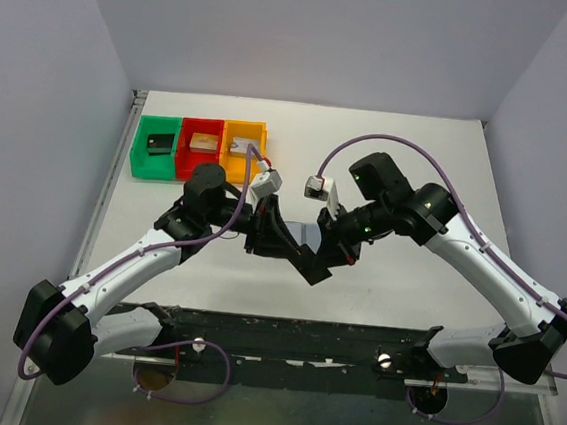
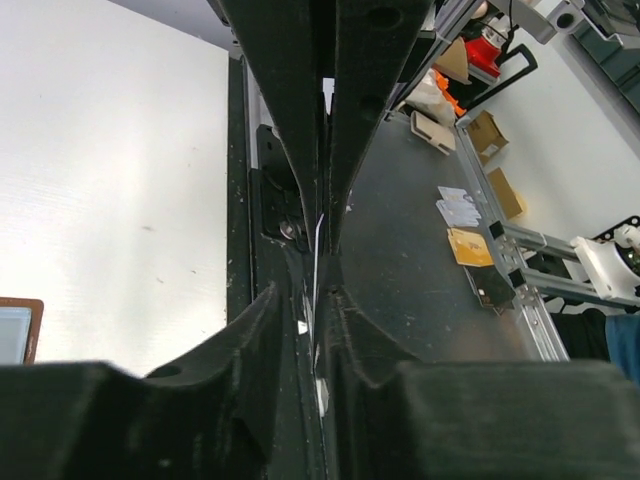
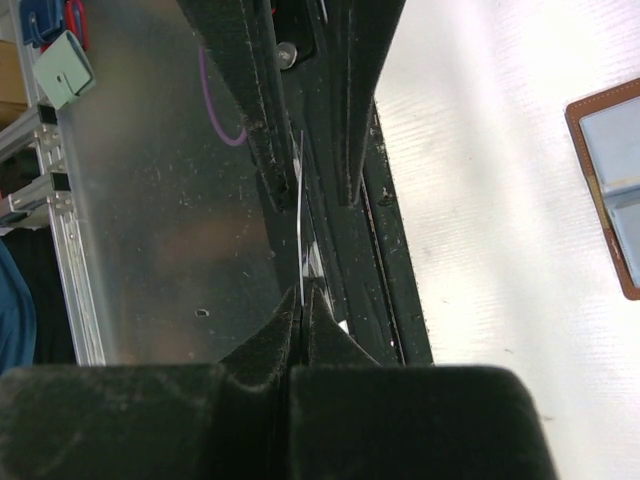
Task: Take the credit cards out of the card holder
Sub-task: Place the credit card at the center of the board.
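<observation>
The right tool (image 3: 300, 292) is clenched on a thin credit card (image 3: 300, 215), seen edge-on and held clear of the desk (image 3: 480, 250). The left tool (image 2: 310, 300) faces it, its fingers parted on either side of the same card and not pinching it. The card holder (image 3: 608, 180) lies open near the desk's middle, beside both tools.

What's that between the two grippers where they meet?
A thin card, edge-on in both wrist views. The right gripper is shut on it; the left gripper has its open fingers either side of it.
</observation>
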